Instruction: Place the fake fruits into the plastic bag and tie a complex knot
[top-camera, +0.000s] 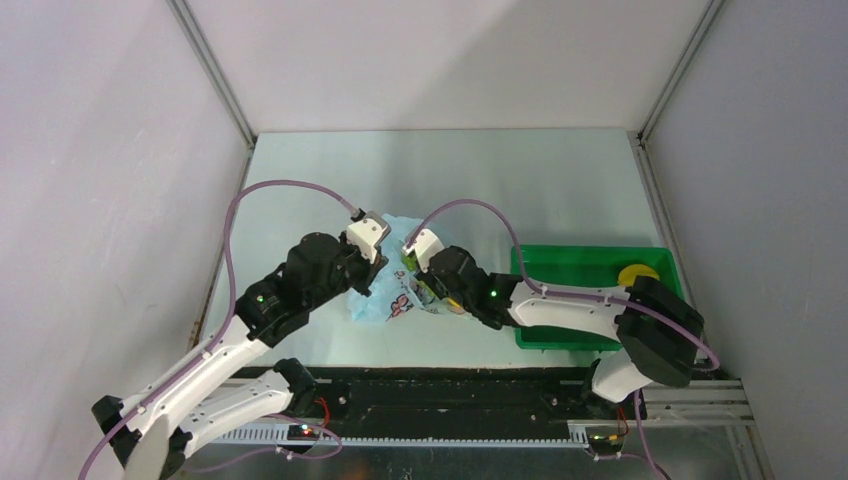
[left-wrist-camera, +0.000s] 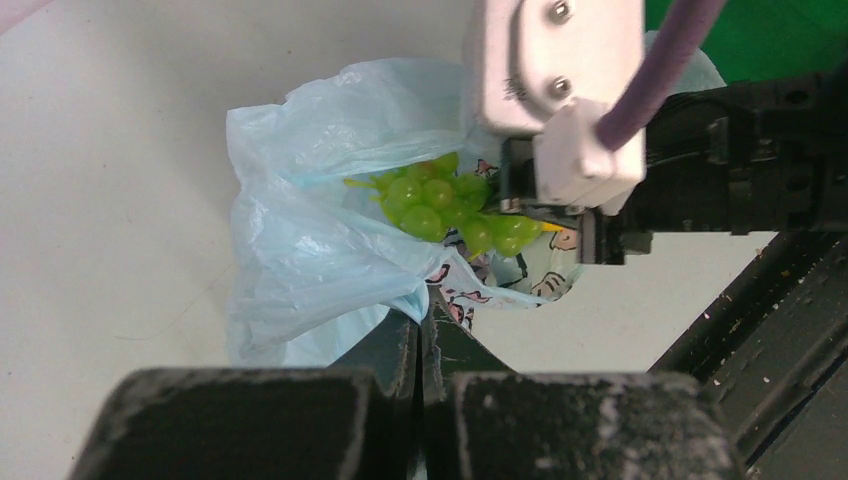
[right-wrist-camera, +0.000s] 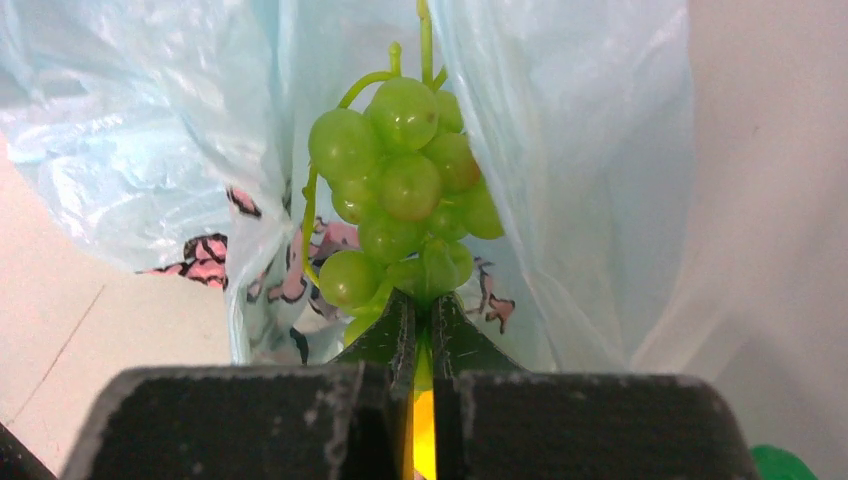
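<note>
My right hand is pinched narrow on the near end of the bunch of green grapes. The bunch's long axis runs straight ahead of my fingertips, between the parted folds at the mouth of the light-blue plastic bag. My left hand, opposite, is closed on the bag's edge. I count one grape bunch, one bag, and two yellow fruits, one in the bag under my right hand and one well behind it in the one green tray.

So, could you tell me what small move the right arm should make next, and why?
Probably ease the right gripper forward, deeper into the plastic bag: it grips the grapes just at the mouth, whose edge the left gripper pinches.
</note>
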